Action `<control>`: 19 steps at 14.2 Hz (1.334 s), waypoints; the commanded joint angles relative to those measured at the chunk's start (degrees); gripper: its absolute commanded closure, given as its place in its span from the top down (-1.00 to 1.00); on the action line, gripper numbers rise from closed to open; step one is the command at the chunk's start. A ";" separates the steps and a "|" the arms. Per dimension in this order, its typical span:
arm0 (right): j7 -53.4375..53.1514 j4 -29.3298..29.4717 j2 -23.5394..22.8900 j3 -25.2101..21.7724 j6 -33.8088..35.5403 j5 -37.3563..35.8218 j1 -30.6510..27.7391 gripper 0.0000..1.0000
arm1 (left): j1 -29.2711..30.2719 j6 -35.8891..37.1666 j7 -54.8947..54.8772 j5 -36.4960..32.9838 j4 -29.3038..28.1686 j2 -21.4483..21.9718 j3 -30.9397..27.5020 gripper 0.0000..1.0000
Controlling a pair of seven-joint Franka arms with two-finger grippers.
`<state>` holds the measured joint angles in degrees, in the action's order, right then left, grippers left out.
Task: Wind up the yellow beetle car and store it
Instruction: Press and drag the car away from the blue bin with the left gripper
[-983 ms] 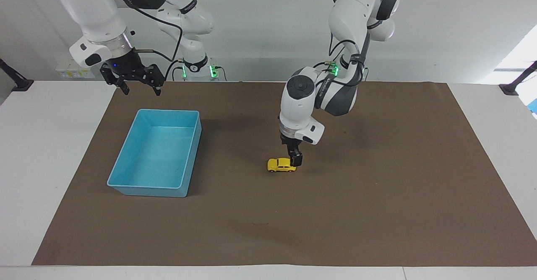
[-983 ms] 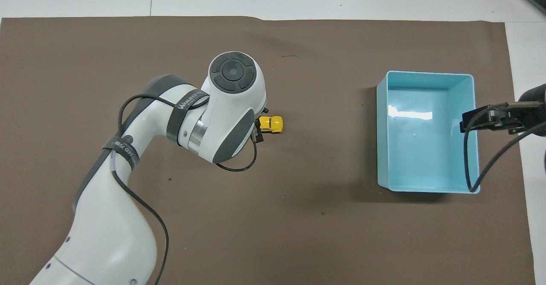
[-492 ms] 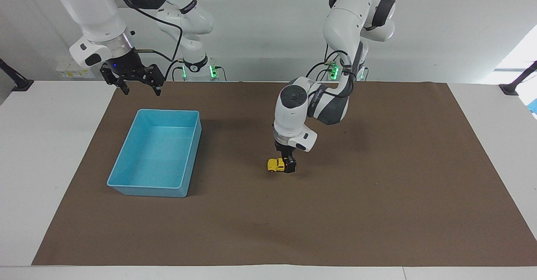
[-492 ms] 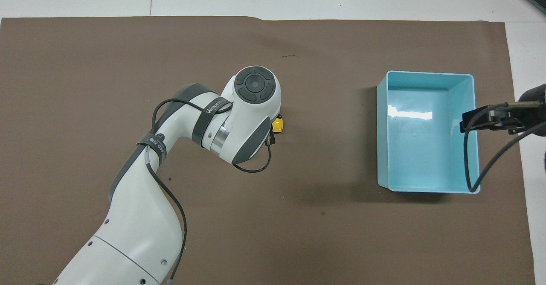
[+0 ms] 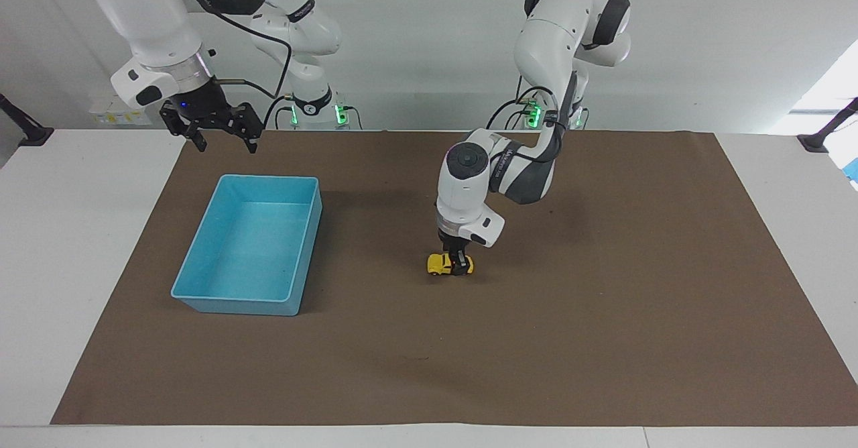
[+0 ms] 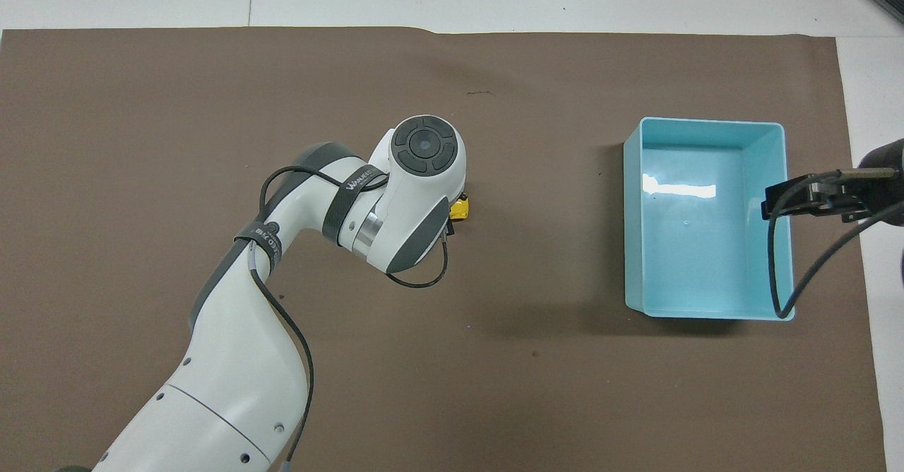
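The yellow beetle car [image 5: 438,263] stands on its wheels on the brown mat, around the middle of the table. My left gripper [image 5: 460,267] points straight down on it, its fingers closing across the car's body toward one end. In the overhead view only one end of the car [image 6: 460,208] peeks out from under the left wrist. The right gripper [image 5: 218,133] hangs open and empty above the right side of the blue bin [image 5: 268,178], and that arm waits.
The open blue bin [image 6: 706,123] sits empty on the mat toward the right arm's end of the table. The brown mat [image 5: 603,314] covers most of the white table. A black clamp [image 5: 814,141] stands at the table's corner by the left arm.
The left gripper shifted a little along the car toward the bin, sank onto it and began to close on its body. The car stayed in place. The right arm did not move.
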<state>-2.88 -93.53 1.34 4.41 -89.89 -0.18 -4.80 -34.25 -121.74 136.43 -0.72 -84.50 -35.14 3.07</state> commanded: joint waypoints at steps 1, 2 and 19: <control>-0.55 -0.43 0.59 0.42 0.06 0.18 -0.56 1.00 | -0.90 -1.48 -1.17 -0.60 -2.50 0.60 -0.87 -1.00; -0.55 -0.43 0.59 0.42 0.06 0.18 -0.56 1.00 | -0.90 -1.92 -1.34 -0.60 -3.46 0.86 -0.87 -1.00; -0.55 -0.43 0.59 0.42 0.06 0.09 -0.56 1.00 | 6.74 -7.97 -10.74 -4.63 -15.76 4.64 -1.66 -1.00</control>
<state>-2.88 -93.53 1.34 4.41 -89.89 -0.18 -4.80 -29.86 -124.37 127.41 -2.00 -94.29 -29.11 1.95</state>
